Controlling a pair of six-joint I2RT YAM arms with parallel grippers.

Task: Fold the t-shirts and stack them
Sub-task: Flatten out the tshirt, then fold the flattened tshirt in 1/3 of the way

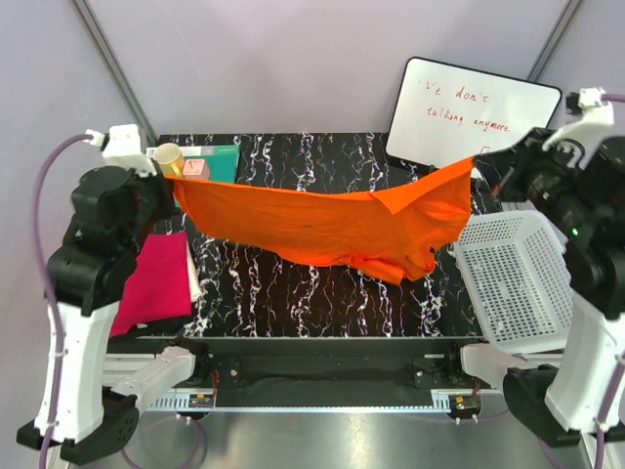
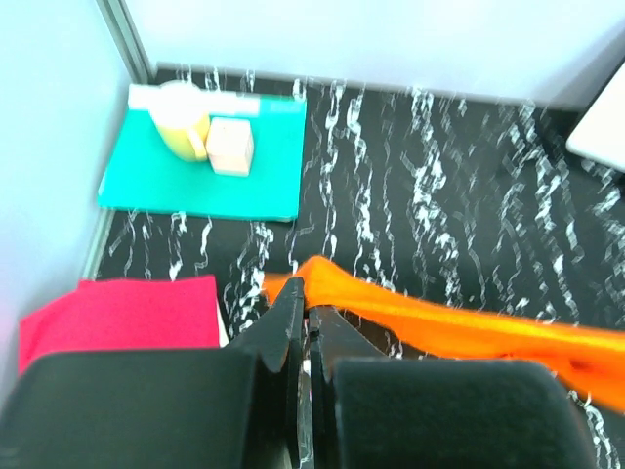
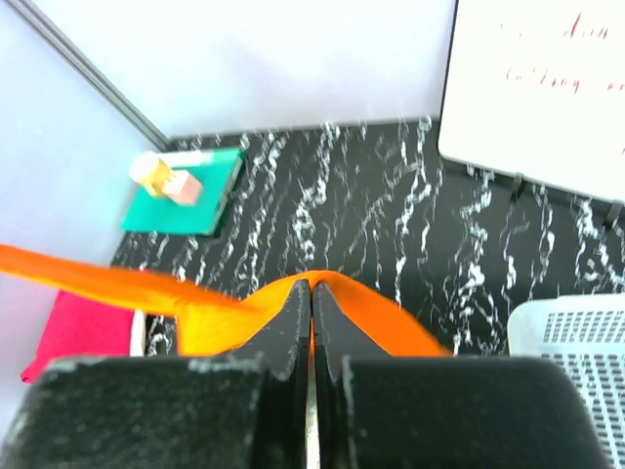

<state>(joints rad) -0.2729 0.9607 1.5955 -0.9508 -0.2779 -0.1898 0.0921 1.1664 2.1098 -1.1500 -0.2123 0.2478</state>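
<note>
The orange t-shirt [image 1: 322, 225] hangs stretched in the air above the table between both grippers, sagging in the middle. My left gripper [image 1: 172, 184] is shut on its left end; in the left wrist view the orange cloth [image 2: 439, 318] runs from the left gripper [image 2: 309, 293] off to the right. My right gripper [image 1: 477, 164] is shut on its right end; in the right wrist view the orange cloth [image 3: 210, 308] drapes over both sides of the right gripper [image 3: 312, 287]. The magenta-pink t-shirt [image 1: 156, 278] lies folded on the table's left edge, also seen in the left wrist view [image 2: 117, 313].
A teal mat [image 1: 217, 161] with a yellow mug [image 1: 168, 156] and a pink block [image 1: 195, 168] sits at the back left. A white perforated basket [image 1: 513, 278] stands at the right. A whiteboard [image 1: 474, 112] leans at the back right.
</note>
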